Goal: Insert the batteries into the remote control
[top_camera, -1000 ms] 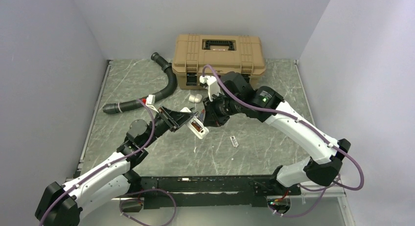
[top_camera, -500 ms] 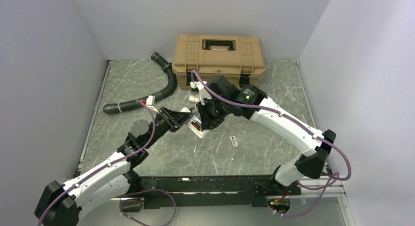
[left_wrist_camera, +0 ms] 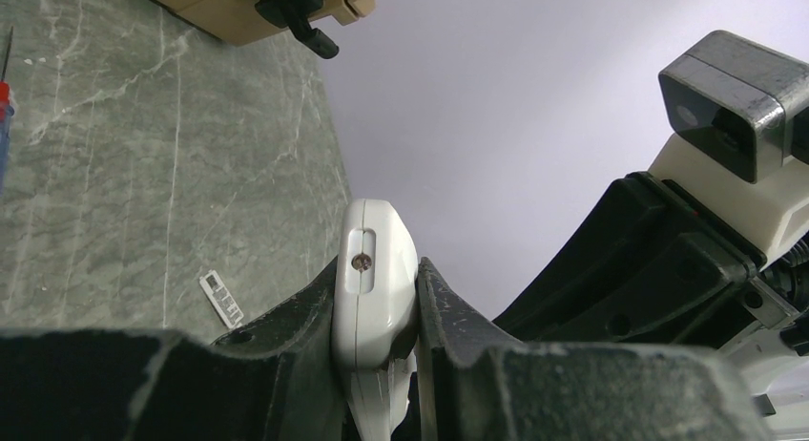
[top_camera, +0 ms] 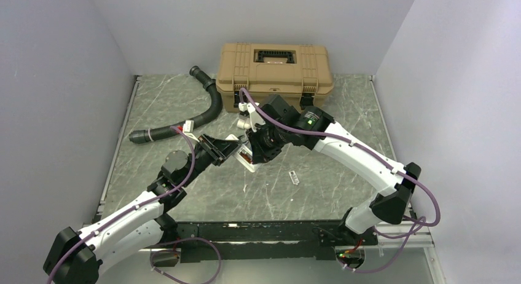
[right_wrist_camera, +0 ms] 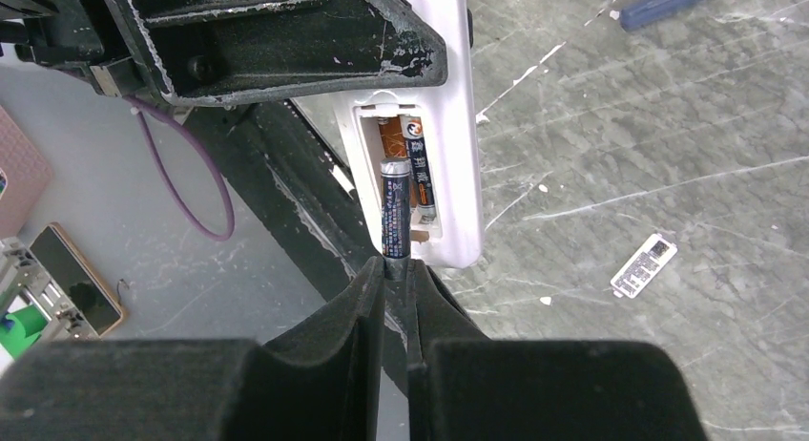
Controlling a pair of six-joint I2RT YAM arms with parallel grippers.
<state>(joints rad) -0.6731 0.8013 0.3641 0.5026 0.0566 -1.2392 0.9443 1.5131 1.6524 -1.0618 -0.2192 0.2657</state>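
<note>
My left pincer (left_wrist_camera: 377, 303) clamped the remote control (right_wrist_camera: 460, 155) above the table (right_wrist_camera: 668, 126). The first battery (right_wrist_camera: 423, 178) was in; my right pincer (right_wrist_camera: 396, 269) pinched the second battery (right_wrist_camera: 395, 212) over the open bay. Seating it was left to do.

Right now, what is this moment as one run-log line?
left hand: shut on remote control | right hand: shut on battery, lined up over open compartment | seated battery: one, beside it
</note>
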